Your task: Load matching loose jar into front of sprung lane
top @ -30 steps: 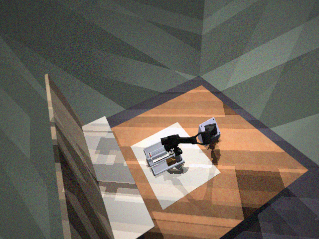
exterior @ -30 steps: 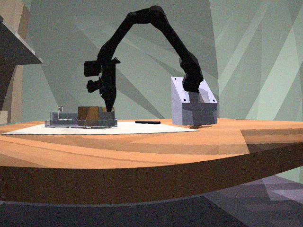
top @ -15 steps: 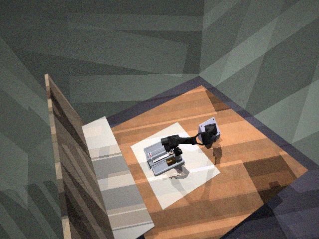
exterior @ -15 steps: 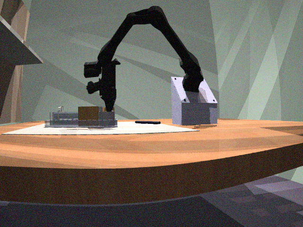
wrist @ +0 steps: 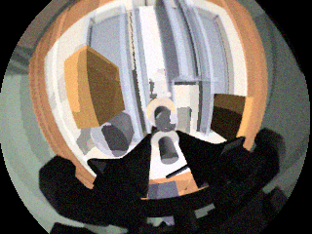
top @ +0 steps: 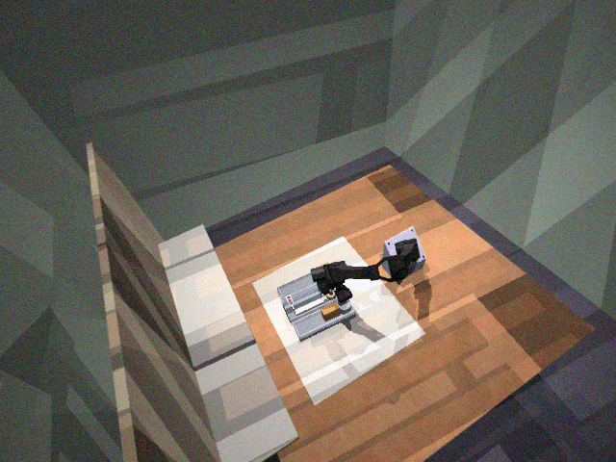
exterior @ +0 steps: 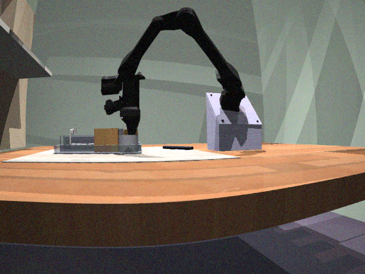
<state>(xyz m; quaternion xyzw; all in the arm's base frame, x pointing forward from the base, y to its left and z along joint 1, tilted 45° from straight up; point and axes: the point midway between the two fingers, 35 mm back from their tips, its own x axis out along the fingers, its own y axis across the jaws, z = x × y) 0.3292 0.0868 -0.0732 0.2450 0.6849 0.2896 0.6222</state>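
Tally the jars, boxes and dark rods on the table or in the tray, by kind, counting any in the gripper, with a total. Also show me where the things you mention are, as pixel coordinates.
Jars [top: 345, 305] [exterior: 128, 140] [wrist: 117, 138] [wrist: 165, 120] [wrist: 168, 153]: 3
Orange boxes [top: 329, 311] [exterior: 106, 140] [wrist: 104, 93] [wrist: 228, 114]: 2
Dark rod [exterior: 177, 147] [wrist: 176, 171]: 1
Total: 6
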